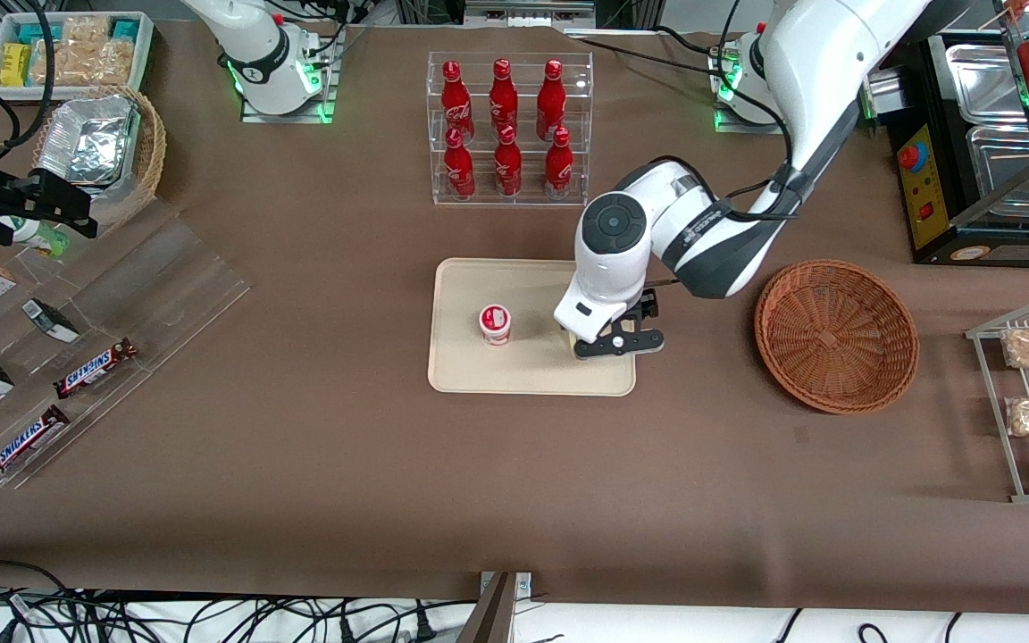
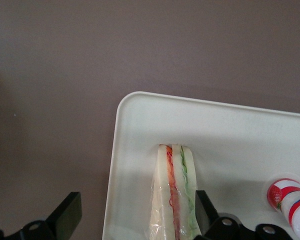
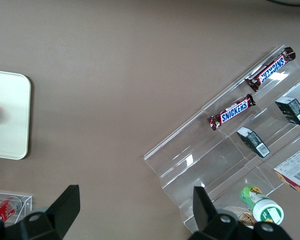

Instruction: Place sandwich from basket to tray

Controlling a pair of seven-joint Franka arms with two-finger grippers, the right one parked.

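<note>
Resting on the cream tray [image 1: 479, 371], near its edge toward the working arm's end of the counter [image 1: 389, 464], the sandwich [image 2: 174, 200] shows its red and green filling along the cut edge. Left arm's hand [image 1: 617, 344] hangs well above the tray, directly over it, fingers [image 2: 66, 214] spread wide, one just beside the bread, the other out over the brown counter; nothing is gripped. A small red-and-white cup [image 1: 495, 323] stands near the tray's middle; the reddish-brown wicker basket [image 1: 836, 335] lies apart.
</note>
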